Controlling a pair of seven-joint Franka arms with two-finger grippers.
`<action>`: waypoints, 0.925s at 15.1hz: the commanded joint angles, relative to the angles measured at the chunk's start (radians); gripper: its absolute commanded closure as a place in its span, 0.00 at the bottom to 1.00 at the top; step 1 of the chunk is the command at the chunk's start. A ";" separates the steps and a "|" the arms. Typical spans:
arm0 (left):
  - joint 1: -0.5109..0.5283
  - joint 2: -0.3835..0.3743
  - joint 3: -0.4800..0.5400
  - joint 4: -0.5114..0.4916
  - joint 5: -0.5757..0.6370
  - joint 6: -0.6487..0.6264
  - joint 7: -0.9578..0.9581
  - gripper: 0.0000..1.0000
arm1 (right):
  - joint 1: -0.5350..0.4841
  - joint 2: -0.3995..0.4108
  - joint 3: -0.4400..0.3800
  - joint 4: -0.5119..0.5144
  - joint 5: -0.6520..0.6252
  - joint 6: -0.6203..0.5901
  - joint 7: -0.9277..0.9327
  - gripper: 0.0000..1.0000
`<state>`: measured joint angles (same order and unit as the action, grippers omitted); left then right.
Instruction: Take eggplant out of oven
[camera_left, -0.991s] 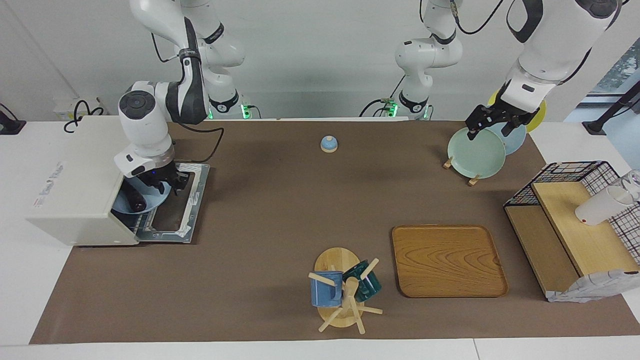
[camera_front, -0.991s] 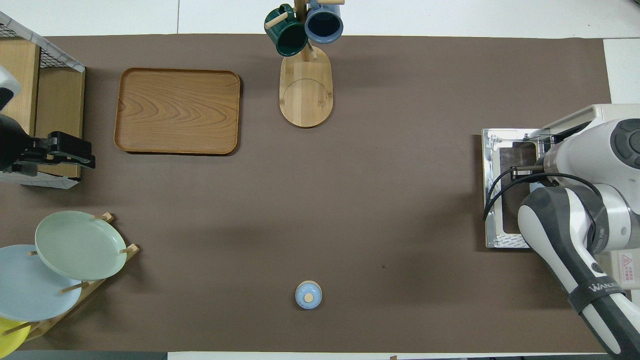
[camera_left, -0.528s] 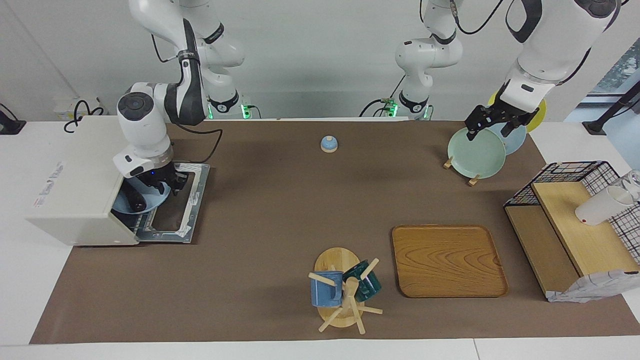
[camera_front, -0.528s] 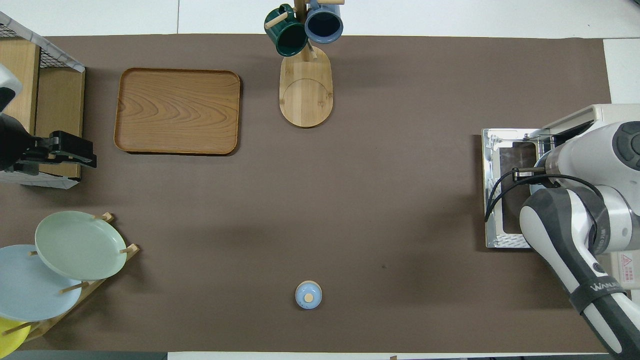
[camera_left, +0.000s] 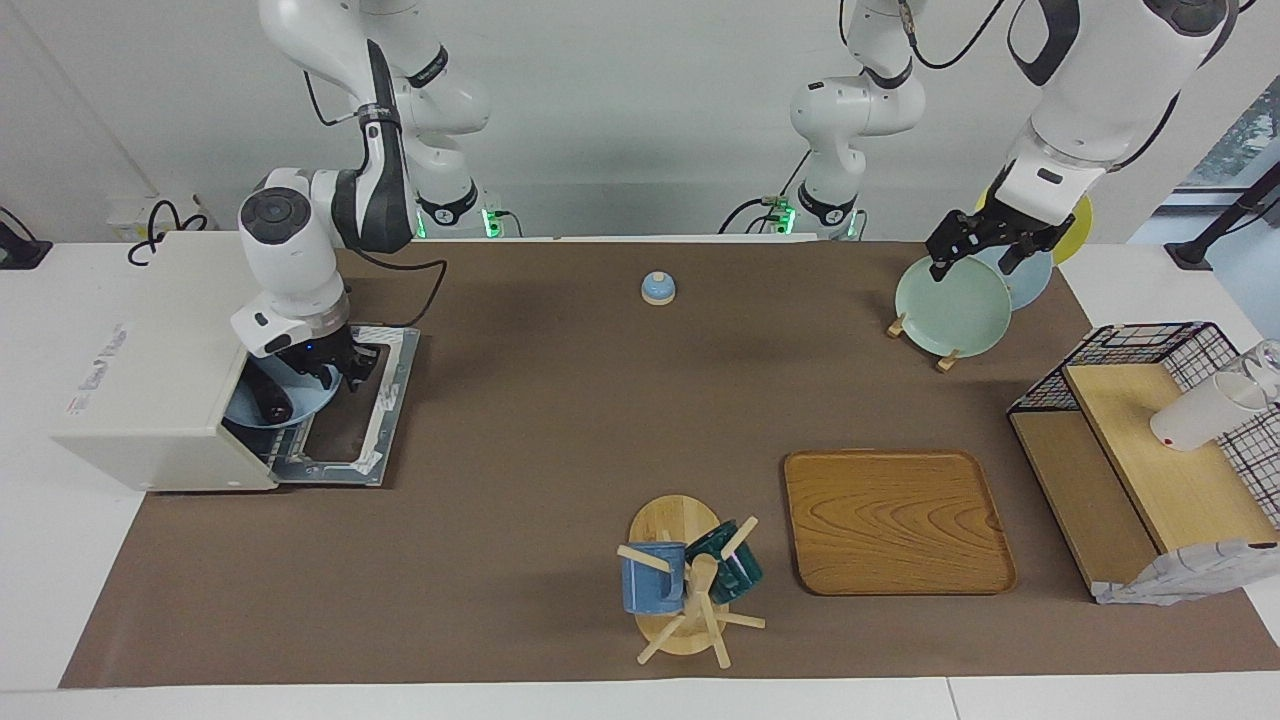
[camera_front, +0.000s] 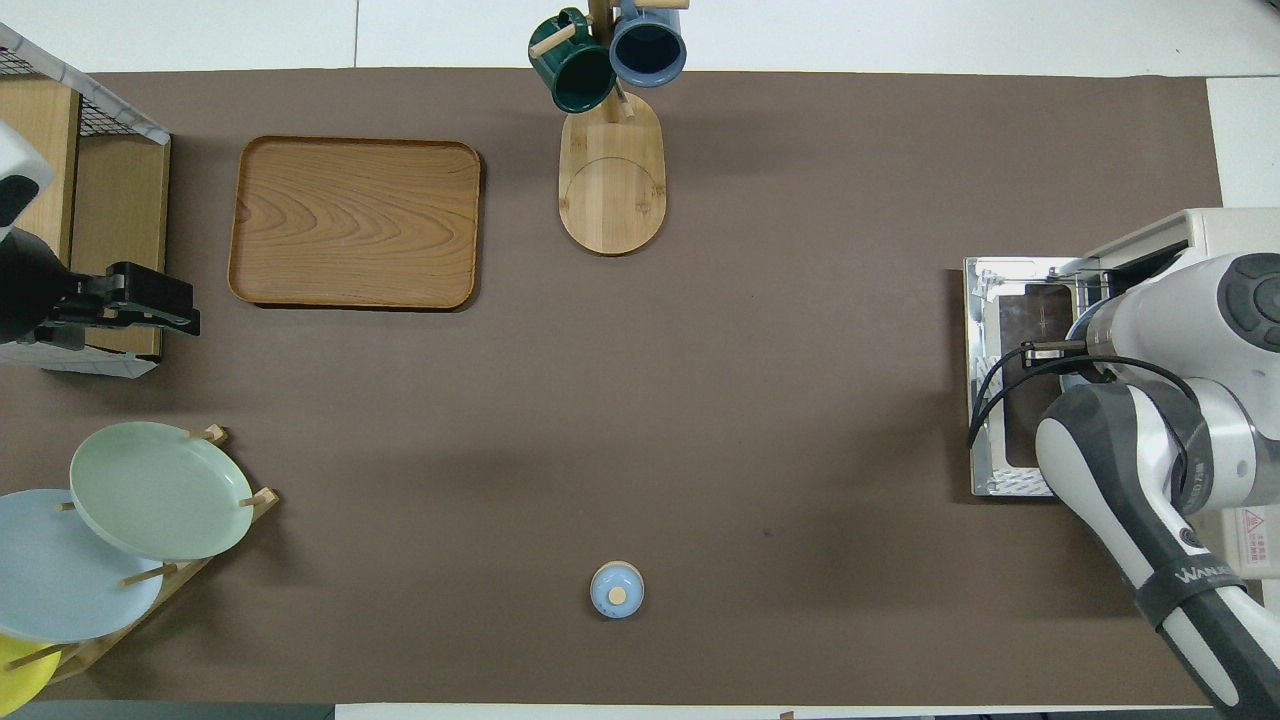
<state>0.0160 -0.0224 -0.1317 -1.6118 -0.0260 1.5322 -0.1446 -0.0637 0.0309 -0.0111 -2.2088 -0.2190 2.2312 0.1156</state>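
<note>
Eggplant (camera_left: 268, 403), dark, glossy and slender, lies on a pale blue plate (camera_left: 305, 405) in the mouth of the off-white oven (camera_left: 150, 370), which stands at the right arm's end of the table. Its rounded end points out toward the opening. The oven's glass door (camera_left: 350, 405) is dropped flat on the brown mat, and the plate's rim reaches out over the door's hinge edge.

Near to far from the robots: a small blue lidded pot (camera_left: 657, 288) stands alone in the middle of the mat, close to the robots' edge. At the left arm's end a rack holds a green plate (camera_left: 950, 305) with a blue and a yellow one nearer the robots. The left gripper (camera_left: 985, 250) hangs just beyond that rack, fingers spread wide and holding nothing; this arm waits. The right gripper (camera_left: 322, 368) is down at the oven mouth, over the plate and just beside the eggplant; its fingers are partly drawn in, and whether they touch the eggplant cannot be told. In the overhead view the arm's wrist hides both plate and eggplant.

Farther out lie a wooden tray (camera_left: 895, 520), a mug tree (camera_left: 685, 585) with a blue and a green mug, and a wire-and-wood shelf (camera_left: 1150, 450) at the left arm's end. Between the oven door and the tray the mat is a broad bare stretch.
</note>
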 joint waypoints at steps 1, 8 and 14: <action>-0.010 -0.001 0.007 -0.007 -0.011 0.016 -0.003 0.00 | -0.027 -0.026 0.010 -0.040 0.006 0.027 -0.034 0.92; -0.008 -0.001 0.007 -0.007 -0.011 0.025 -0.003 0.00 | -0.009 -0.022 0.033 0.006 0.003 -0.059 -0.106 1.00; -0.010 0.004 0.007 0.001 -0.012 0.023 -0.007 0.00 | 0.287 -0.006 0.034 0.101 -0.141 -0.202 0.070 1.00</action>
<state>0.0160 -0.0220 -0.1317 -1.6118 -0.0266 1.5388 -0.1446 0.1335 0.0099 0.0197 -2.1345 -0.3072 2.0693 0.0934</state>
